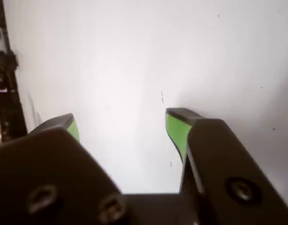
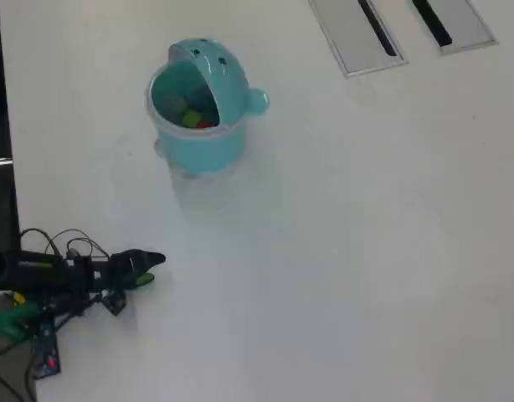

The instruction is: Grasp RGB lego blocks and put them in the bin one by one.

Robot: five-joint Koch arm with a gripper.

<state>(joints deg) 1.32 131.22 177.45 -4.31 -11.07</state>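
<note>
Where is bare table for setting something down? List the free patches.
Free: the wide stretch right of the bin and below the grey slotted panels; also between the bin and the gripper. Crowded: only the lower-left corner with the arm's cables.

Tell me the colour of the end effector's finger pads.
Bright green pads on the end effector, clearest in the wrist view.

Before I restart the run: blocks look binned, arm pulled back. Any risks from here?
1. The pincer is open and empty; no loose blocks show on the table, so another grasp may close on nothing.
2. Cables loop beside the arm and might snag.
3. The bin stands unanchored; a reach could nudge it.
</note>
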